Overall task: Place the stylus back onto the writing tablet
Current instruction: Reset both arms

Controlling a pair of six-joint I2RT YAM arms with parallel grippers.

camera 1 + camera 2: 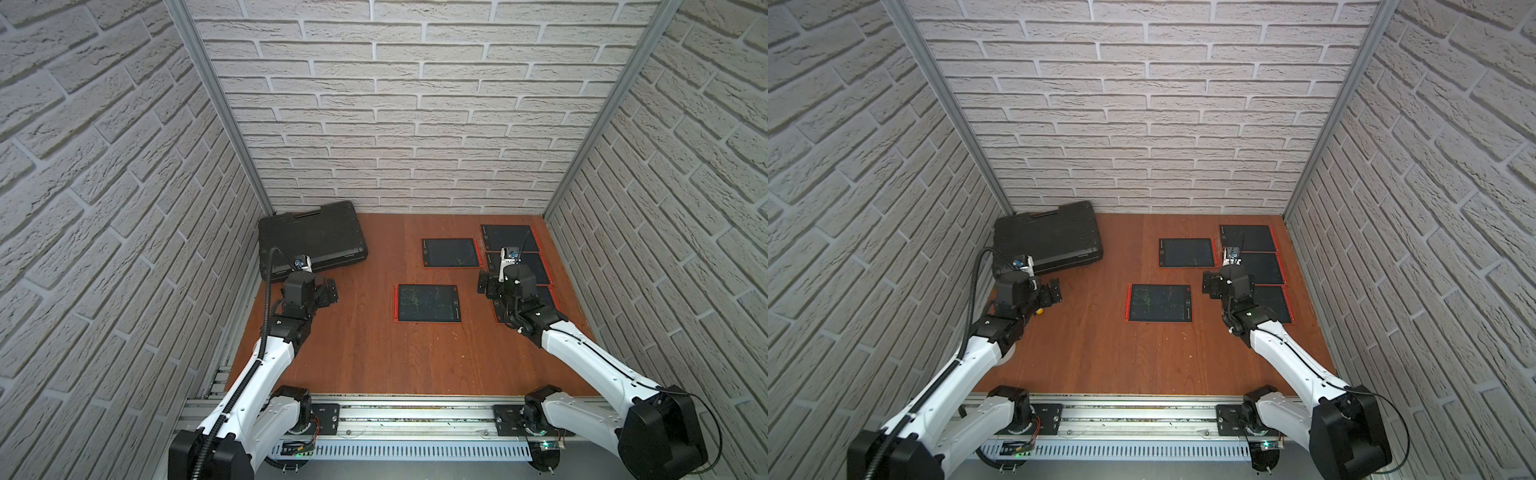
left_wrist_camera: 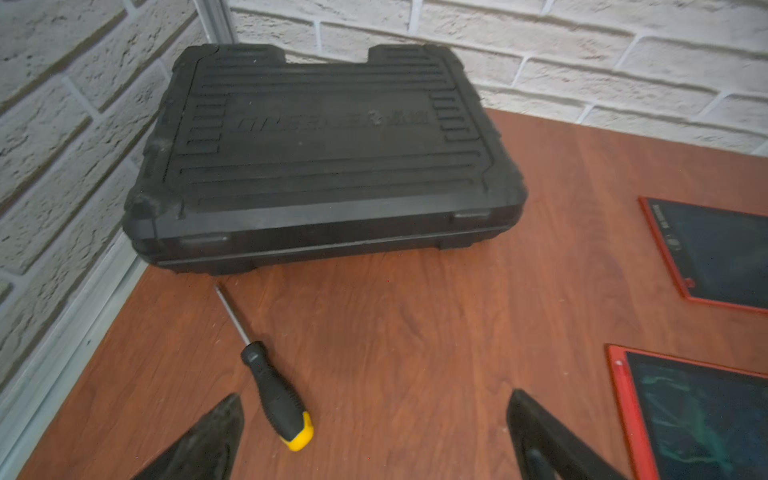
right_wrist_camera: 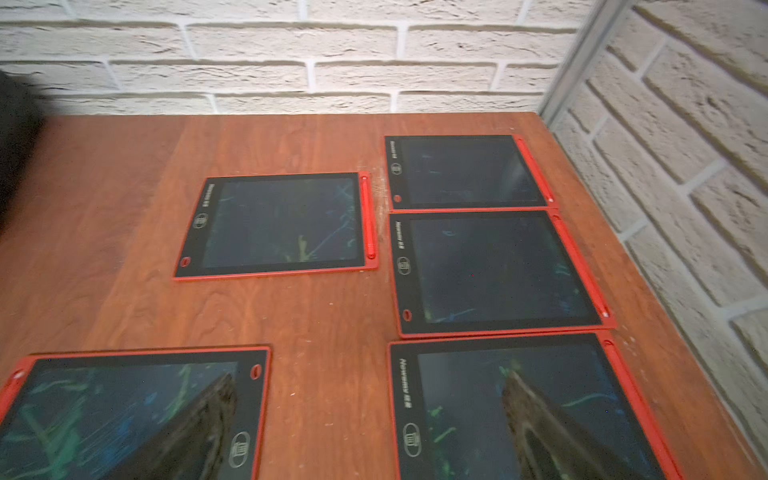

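Stylus (image 3: 368,218): lying flat in the red side rail of a writing tablet (image 3: 278,224), parallel to that edge, kept there by the groove rather than loose on the table (image 3: 324,316). Same red bar along one edge of each of the other four tablets (image 3: 494,270); none seen lying free, so no telling which one meant by the task. Judged done, or nearly. Right gripper (image 3: 370,436) hanging over the strip of bare wood between the two nearest tablets, fingers (image 3: 199,432) spread wide, nothing between them; a sensible pose for backing off without brushing a rail. Left gripper (image 2: 374,436) well apart, facing the black case (image 2: 324,149), fingers spread as well, a screwdriver (image 2: 274,395) on the wood below, not gripped. Room for moving: three tablets in a column, edge to edge, close to the side wall, so little clearance there; open wood toward the middle and front, and free air straight up.
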